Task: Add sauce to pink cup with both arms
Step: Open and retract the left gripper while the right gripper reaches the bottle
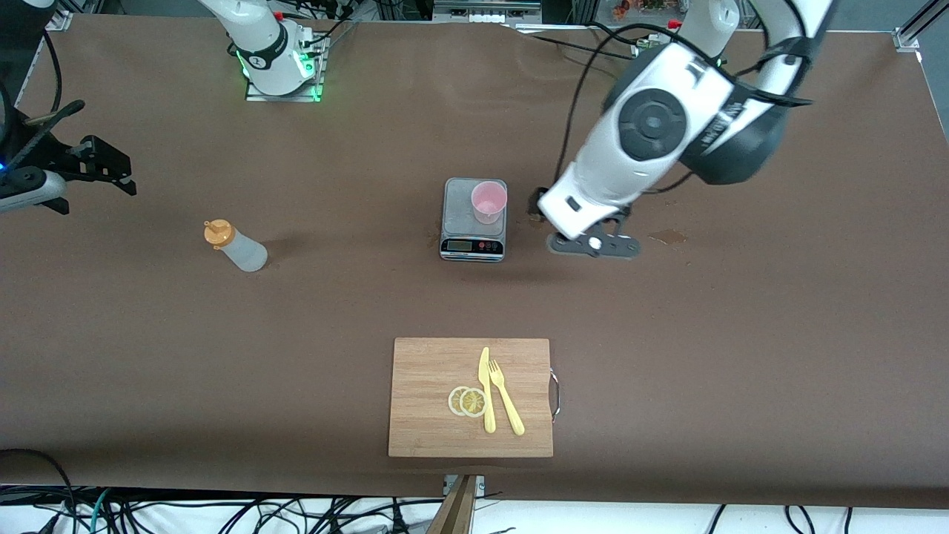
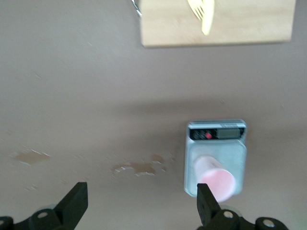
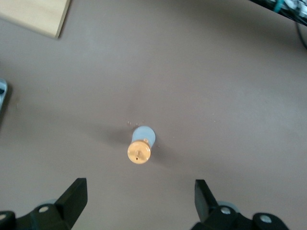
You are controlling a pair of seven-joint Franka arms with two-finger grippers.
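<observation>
A pink cup stands upright on a grey kitchen scale near the middle of a long brown table, resting on the part of the platform farthest from the front camera, its rim inside the platform's edges. The scale's display faces the front camera. The left gripper hangs over bare tabletop just beside the scale, toward the left arm's end, its jaws spread wide and holding nothing; one fingertip appears against the edge of the scale in the left wrist view, with pale stains on the tabletop showing between the fingers.

The sauce bottle, whitish with an orange cap, stands alone well apart from the scale, toward the right arm's end, with open brown surface on every side. The right gripper is up at that end of the table, over bare tabletop, jaws likewise wide and empty, the bottle seen ahead of the fingers in the right wrist view.

Nearer the front camera, a wooden cutting board lies close to the table's edge, carrying two lemon slices, a yellow knife and a yellow fork. A broad strip of bare table separates board and scale.
</observation>
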